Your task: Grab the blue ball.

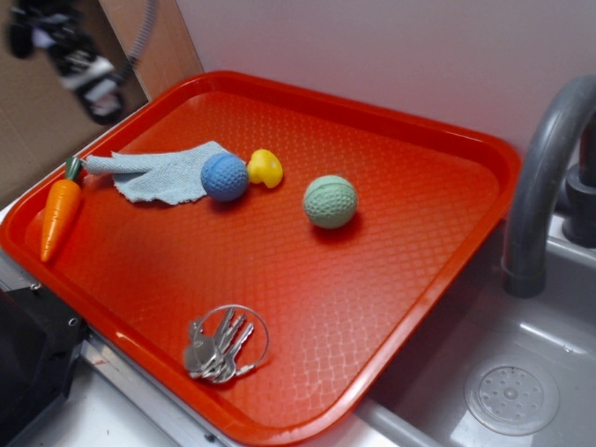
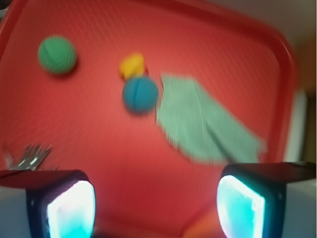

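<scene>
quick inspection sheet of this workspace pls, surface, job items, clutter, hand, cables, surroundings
surface: red tray, textured.
job's things: blue ball on the tray, against the cloth and the yellow duck.
clutter: green ball alone; toy carrot at the tray edge; key ring.
hand: hand open, empty, above the tray.
cables: grey hose behind the arm.
surroundings: grey sink, faucet.

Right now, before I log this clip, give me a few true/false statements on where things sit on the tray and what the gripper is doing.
1. The blue ball lies beside the yellow duck. True.
2. The gripper holds the blue ball. False: its fingers are apart and empty.
3. The green ball rests on the cloth. False: it sits on bare tray.
4. The keys lie near the tray's front edge. True.
</scene>
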Tool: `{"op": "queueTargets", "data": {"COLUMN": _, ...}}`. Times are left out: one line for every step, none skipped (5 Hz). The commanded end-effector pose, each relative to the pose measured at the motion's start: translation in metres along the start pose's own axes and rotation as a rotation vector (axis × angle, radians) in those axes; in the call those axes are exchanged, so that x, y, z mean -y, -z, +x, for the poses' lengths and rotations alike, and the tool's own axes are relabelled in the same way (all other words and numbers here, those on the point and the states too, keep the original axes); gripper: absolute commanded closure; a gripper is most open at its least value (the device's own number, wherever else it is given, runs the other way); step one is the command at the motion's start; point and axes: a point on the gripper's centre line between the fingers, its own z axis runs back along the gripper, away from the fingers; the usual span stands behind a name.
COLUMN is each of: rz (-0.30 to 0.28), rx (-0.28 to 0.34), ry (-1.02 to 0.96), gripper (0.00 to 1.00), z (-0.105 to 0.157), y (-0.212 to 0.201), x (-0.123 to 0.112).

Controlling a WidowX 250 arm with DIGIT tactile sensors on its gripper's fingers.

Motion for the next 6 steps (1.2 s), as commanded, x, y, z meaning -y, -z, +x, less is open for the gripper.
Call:
{"op": "queueTargets", "data": {"rz": -0.138, "rx": 0.191, "ry": 0.074, "gripper": 0.0, "z": 0.039, "y": 0.063, "x": -0.001}}
{"op": "queueTargets", "data": {"rz": -0.113, "rx": 0.205, "ry": 0.125, "gripper": 0.0, "z": 0.04, "y": 0.082, "x": 0.012}}
{"op": "queueTargets", "data": {"rz": -0.217, "rx": 0.248, "ry": 0.099, "gripper": 0.0, "z": 0.038, "y": 0.082, "x": 0.014}}
{"op": "queueTargets", "data": {"rz": -0.297, "rx": 0.29, "ry": 0.071, "gripper": 1.0, "z": 0.033, "y": 0.08, "x": 0.021}}
{"op": "queueTargets", "data": {"rz": -0.341, "rx": 0.288, "ry": 0.102, "gripper": 1.0, "z": 0.032, "y": 0.082, "x": 0.026}}
{"op": "queueTargets", "data": {"rz": -0.319, "rx": 0.293, "ry": 0.106, "gripper": 1.0, "z": 0.029, "y": 0.075, "x": 0.029}}
